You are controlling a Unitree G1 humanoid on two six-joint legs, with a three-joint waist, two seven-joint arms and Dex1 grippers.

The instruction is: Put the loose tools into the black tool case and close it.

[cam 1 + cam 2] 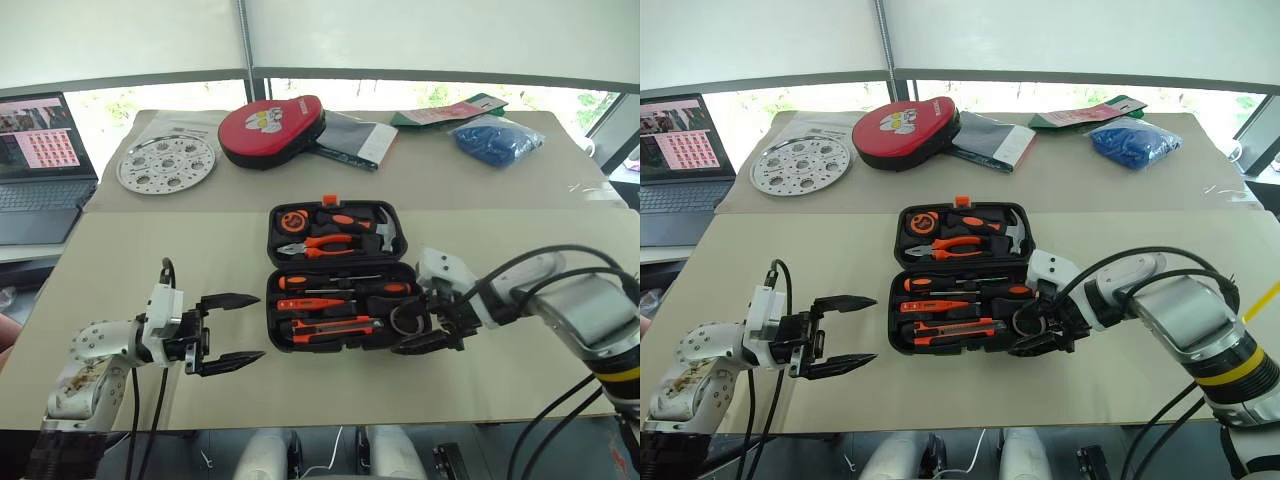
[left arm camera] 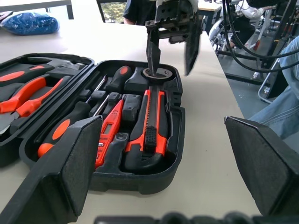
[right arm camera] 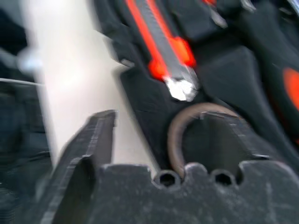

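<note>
Nearest the camera, the left gripper hovered with fingers spread wide and empty, aimed at the black tool case, seemingly waiting to shut it. Across the case, the right gripper stood with jaws apart over the tape roll, one finger inside the ring, apparently seating it in its recess. Beside it lay the utility knife, tester pen and screwdrivers, each in its slot; the lid lay open.
</note>
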